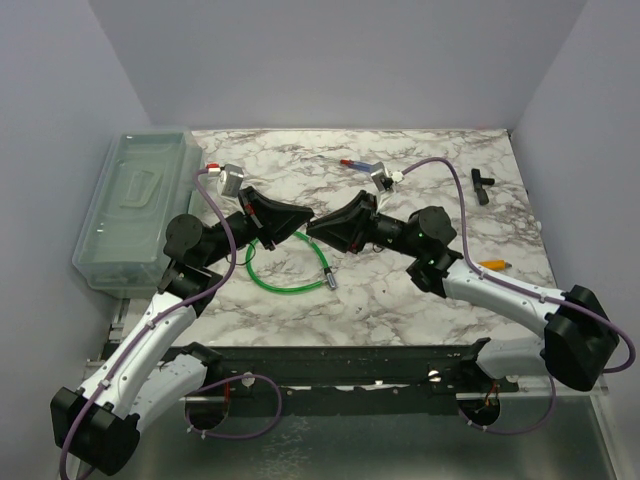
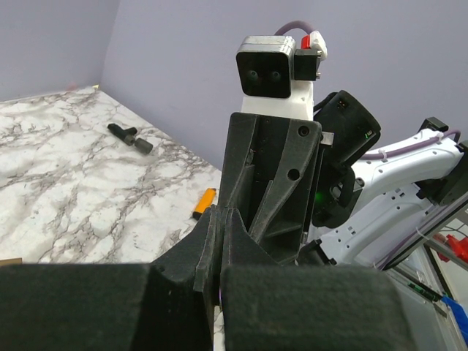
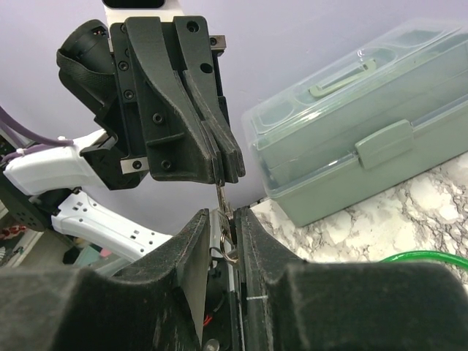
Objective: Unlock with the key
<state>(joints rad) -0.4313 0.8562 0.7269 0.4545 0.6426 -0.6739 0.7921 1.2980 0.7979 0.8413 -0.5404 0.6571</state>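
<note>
Matt black plastic tool (image 3: 221,197); shiny silvery metal key (image 3: 221,196); glossy marbled tabletop (image 1: 400,290); translucent smooth plastic box (image 1: 135,205).

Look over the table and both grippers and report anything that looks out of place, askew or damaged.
Nothing looks damaged or spilled. The left gripper and right gripper meet tip to tip above the table, a thin metal piece with a small ring between them. The green cable and the clear plastic box lie undisturbed.

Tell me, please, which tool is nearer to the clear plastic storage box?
Left. The left tool meets the right tool mid-table, with the left one on the side toward the clear plastic storage box.
</note>
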